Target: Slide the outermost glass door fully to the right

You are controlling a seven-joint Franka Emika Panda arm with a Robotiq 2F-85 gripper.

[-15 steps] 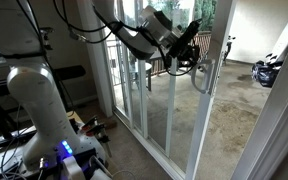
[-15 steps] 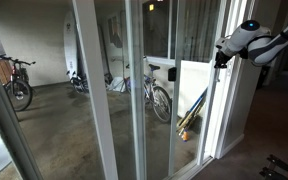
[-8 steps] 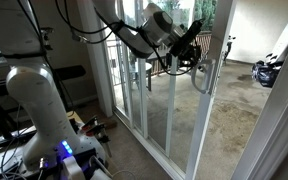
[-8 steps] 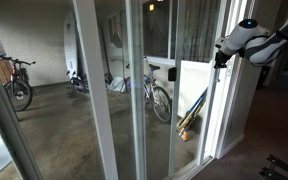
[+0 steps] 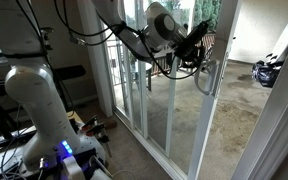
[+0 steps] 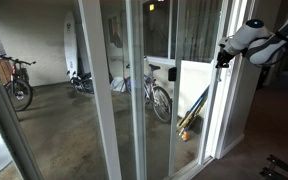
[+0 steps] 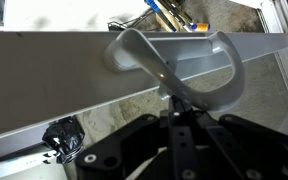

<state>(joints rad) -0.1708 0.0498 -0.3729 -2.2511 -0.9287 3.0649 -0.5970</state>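
The outermost glass door (image 5: 222,110) is a tall clear panel in a white frame. It has a curved grey loop handle (image 5: 211,77) on its vertical edge. My gripper (image 5: 200,50) is at that handle, high on the door edge, and also shows in an exterior view (image 6: 222,60) against the door frame (image 6: 223,115). In the wrist view the handle (image 7: 184,62) arches right over my black fingers (image 7: 174,108), which are closed together at its underside. The fingertips are hidden behind the loop. The door frame (image 7: 54,75) runs across the picture.
Other white-framed glass panels (image 6: 134,100) stand beside the door. Outside are bicycles (image 6: 160,98) (image 6: 16,82), long-handled tools (image 6: 190,118) and a dark bundle (image 5: 267,70). My white base (image 5: 39,100) stands indoors.
The handle, the door edge and my gripper have shifted a little sideways together. The door frame in both exterior views has stayed in place.
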